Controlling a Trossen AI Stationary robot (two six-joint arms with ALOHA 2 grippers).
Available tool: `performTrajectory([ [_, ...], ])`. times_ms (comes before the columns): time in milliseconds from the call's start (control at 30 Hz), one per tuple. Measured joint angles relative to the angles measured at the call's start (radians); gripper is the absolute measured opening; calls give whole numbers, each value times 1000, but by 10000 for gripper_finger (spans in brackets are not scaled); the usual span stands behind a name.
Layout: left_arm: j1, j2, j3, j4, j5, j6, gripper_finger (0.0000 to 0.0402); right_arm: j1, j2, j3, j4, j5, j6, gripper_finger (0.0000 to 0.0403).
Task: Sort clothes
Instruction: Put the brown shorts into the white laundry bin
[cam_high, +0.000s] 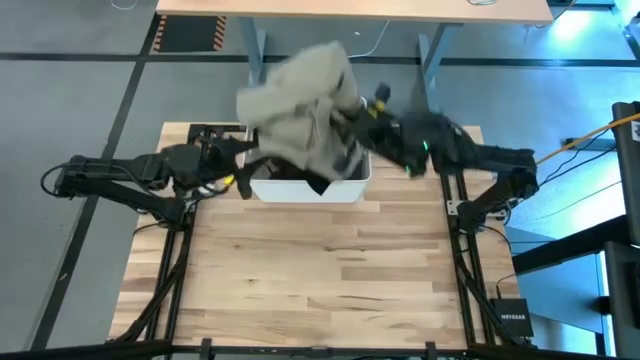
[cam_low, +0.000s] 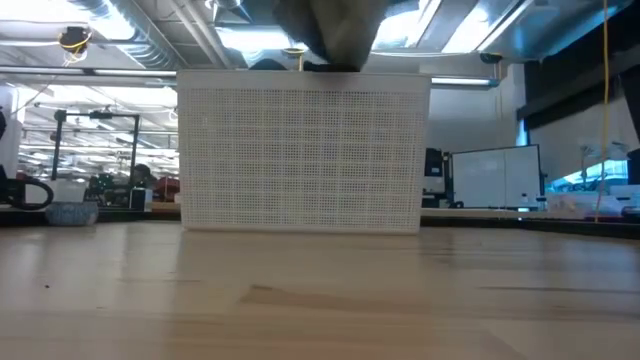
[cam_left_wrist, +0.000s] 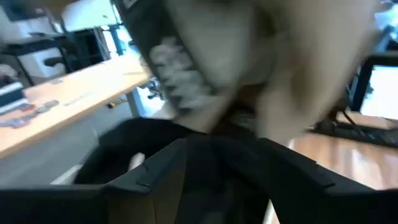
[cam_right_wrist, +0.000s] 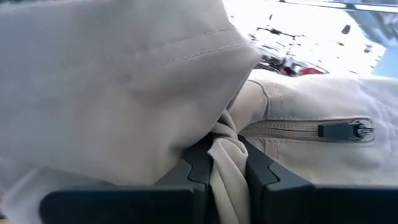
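Beige-grey garment (cam_high: 300, 100) — bunched, lifted, upper centre of the high frame, over the bin (cam_high: 310, 188); zipper (cam_right_wrist: 339, 130) and stitched seams show. A fold sits pinched in the right gripper (cam_right_wrist: 227, 171). Dark garment (cam_high: 318, 182) — at the bin's rim.

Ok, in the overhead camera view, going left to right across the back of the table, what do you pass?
Left arm's gripper → white bin, with the beige-grey garment lifted above it → right gripper, pinching a fold of that garment → the right arm's dark body.
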Motion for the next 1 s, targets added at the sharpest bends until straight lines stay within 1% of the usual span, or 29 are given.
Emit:
performTrajectory([
  [33,9,-8,5,-1,-1,9,194,-38,1,0,6,-30,-1,45],
  [100,22,-24,8,-4,-1,24,194,-105,19,0,9,-55,29,45],
  [167,34,-42,8,-21,0,22,194,-159,41,0,-46,-70,99,45],
  [300,54,-65,9,-83,1,2,194,-236,123,0,-259,-101,223,45],
  [433,65,-70,9,-155,1,-32,194,-290,244,-1,-474,-125,367,45],
  [533,66,-68,9,-208,3,-63,194,-322,342,0,-588,-123,437,46],
  [633,65,-66,9,-229,5,-84,194,-346,434,1,-600,-145,460,52],
  [733,65,-68,9,-242,4,-88,194,-368,504,6,-556,-247,481,52],
  [800,65,-68,9,-255,18,-89,194,-379,543,7,-536,-294,492,52],
  [900,65,-68,9,-277,50,-92,194,-381,572,7,-520,-315,510,63],
  [1000,65,-67,9,-289,68,-92,194,-378,575,13,-528,-319,539,84],
])
